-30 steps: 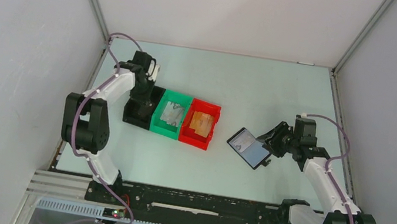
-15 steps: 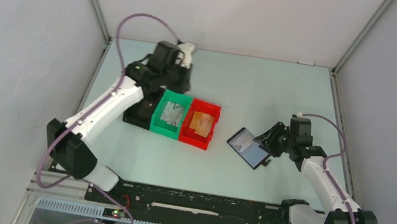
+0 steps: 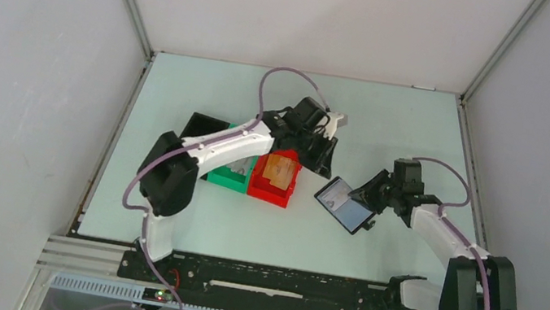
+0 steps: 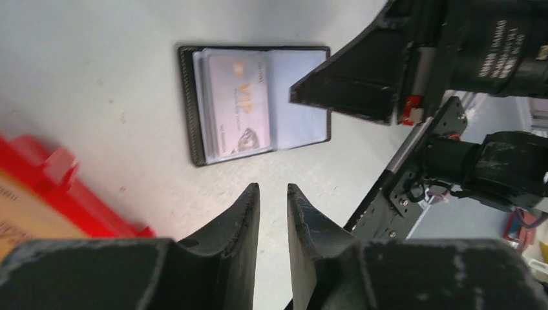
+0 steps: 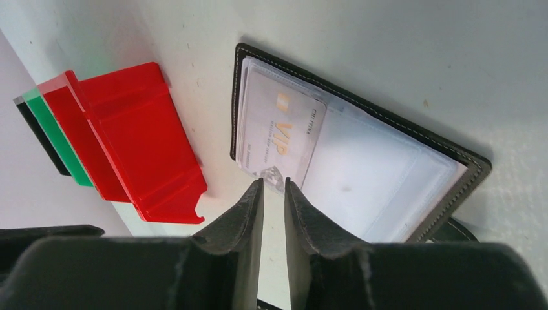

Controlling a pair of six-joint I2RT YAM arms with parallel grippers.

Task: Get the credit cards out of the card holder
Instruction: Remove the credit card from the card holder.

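Lying open, the card holder bares its credit card for the right pincer, barely spread at the card's edge; the left pincer hovers nearby, barely spread, empty.

Black bin, green bin and red bin sit side by side.

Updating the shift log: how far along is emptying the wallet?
Done: the wallet lies open on the table. In hand: the left gripper and right gripper are both at it, gripping nothing. Left: a VIP card still sits in its slot.
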